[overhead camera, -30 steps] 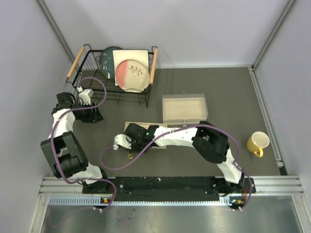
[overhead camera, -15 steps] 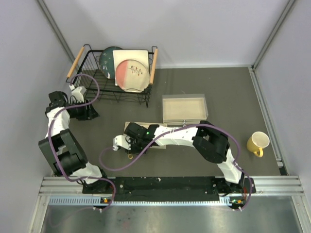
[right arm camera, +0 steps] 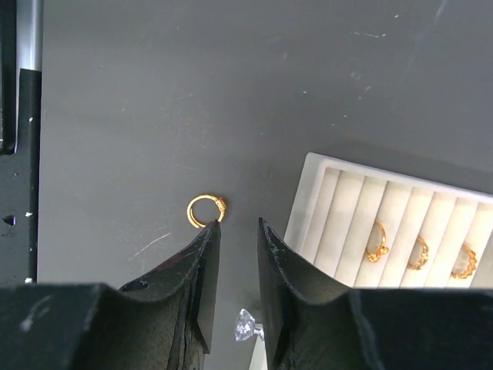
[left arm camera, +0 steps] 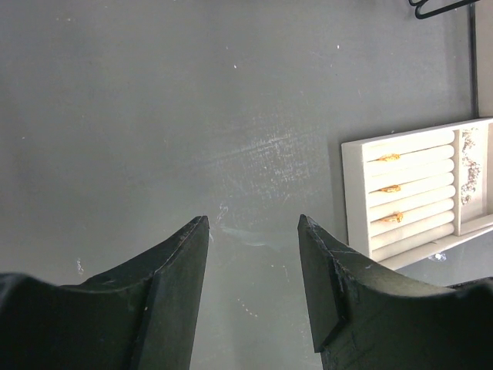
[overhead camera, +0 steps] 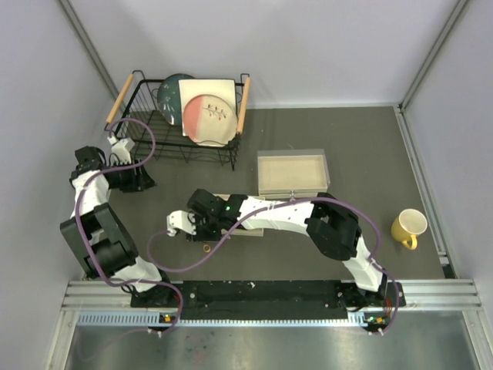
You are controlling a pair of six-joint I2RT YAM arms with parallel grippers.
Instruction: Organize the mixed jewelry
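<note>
One small gold ring lies loose on the dark table, just past the left fingertip of my right gripper. That gripper's jaws stand a narrow gap apart with nothing between them. From above the ring sits just in front of the beige tray, beside my right gripper. Three gold rings sit in the slotted tray. My left gripper hangs open and empty over bare table at the far left. Its view shows the tray with silver bits in a side compartment.
A black wire dish rack with plates stands at the back left. A beige box sits behind the tray. A yellow mug is at the right. A clear crystal knob juts from the tray's side, below my right fingers.
My right gripper has shifted a little to the left and its jaws have parted slightly. The left arm swung further left and back, then settled.
</note>
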